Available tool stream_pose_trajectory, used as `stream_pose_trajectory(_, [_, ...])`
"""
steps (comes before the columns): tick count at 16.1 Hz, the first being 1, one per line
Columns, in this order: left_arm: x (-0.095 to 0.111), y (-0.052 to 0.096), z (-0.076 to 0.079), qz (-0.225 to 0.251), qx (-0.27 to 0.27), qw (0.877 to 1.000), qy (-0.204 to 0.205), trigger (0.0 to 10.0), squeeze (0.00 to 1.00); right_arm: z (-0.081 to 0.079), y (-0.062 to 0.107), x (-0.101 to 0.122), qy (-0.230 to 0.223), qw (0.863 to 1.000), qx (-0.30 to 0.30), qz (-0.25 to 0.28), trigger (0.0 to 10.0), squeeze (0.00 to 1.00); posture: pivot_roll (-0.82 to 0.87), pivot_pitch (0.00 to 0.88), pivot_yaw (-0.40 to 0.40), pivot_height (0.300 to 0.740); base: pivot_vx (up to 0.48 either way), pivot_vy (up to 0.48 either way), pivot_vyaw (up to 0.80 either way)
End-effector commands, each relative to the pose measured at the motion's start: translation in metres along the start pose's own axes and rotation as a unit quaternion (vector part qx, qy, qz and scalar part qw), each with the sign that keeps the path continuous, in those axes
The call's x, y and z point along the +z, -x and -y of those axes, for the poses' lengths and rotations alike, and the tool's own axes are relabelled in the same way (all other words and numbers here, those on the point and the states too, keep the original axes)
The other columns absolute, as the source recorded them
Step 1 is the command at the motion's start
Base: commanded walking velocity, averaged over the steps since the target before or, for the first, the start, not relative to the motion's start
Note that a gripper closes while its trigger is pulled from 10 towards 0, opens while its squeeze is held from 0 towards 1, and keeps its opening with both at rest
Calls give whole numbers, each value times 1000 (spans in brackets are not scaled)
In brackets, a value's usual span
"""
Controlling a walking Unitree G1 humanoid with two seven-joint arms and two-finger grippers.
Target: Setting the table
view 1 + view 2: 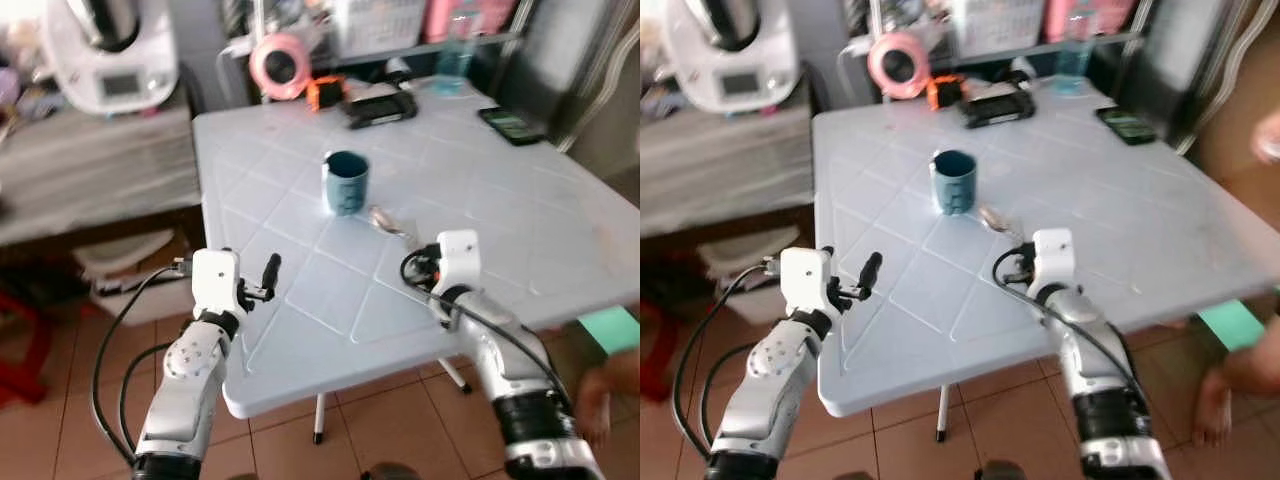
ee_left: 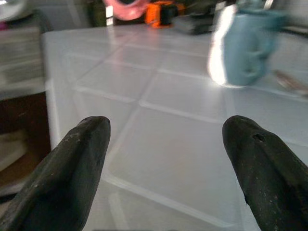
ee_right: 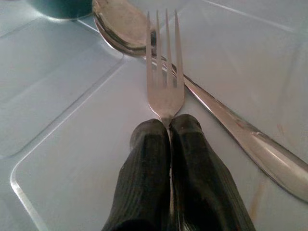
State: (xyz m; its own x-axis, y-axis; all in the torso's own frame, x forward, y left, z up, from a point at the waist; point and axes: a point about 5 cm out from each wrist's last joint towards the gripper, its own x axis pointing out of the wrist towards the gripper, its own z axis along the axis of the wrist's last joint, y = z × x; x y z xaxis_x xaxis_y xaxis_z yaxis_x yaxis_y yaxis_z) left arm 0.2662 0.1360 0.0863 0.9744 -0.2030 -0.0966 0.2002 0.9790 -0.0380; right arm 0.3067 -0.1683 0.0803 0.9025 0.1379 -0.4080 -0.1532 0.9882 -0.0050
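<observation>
Right gripper (image 3: 169,126) clamped on fork (image 3: 165,82) beside spoon (image 3: 202,96)

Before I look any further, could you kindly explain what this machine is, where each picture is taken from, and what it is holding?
This is a humanoid robot with two silver arms, each ending in two long black fingers. Two pictures come from a stereo camera on its head, looking down at a pale blue table. The other two come from cameras on its wrists, looking along the fingers.

On the table stand a blue mug and, beside it, a spoon. A phone lies near the far edge.

The right gripper has its jaws shut on a fork, whose tines reach over the spoon. The left gripper is open and holds nothing, hovering at the table's near left edge.
</observation>
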Motion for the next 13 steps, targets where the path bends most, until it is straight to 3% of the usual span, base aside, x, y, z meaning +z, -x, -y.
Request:
stream_pose_trajectory(1, [0, 2, -8, -4, 15, 1000, -8, 10000, 0, -10, -4, -10, 19, 999, 25, -22, 10000, 0, -13, 0, 36, 740, 0, 0, 0])
stream_pose_trajectory(4, [0, 3, -7, -5, 17, 1000, -8, 10000, 0, -12, -12, -3, 60, 997, 40, -12, 10000, 0, -10, 3, 32, 740, 0, 0, 0])
stream_pose_trajectory(8, [-1, 3, -7, -7, 21, 1000, -9, 10000, 0, -29, -18, 3, 131, 984, 123, 3, 10000, 0, -11, 8, 30, 740, 0, 0, 0])
stream_pose_trajectory(12, [-2, 3, -6, -8, 22, 1000, -8, 10000, 0, -26, -22, -5, 146, 982, 121, -9, 10000, 0, -10, 11, 27, 740, 0, 0, 0])
stream_pose_trajectory(13, [-2, 3, -6, -8, 23, 1000, -8, 10000, 0, -25, -22, -7, 143, 982, 120, -13, 10000, 937, -11, 11, 28, 740, 0, 0, 0])
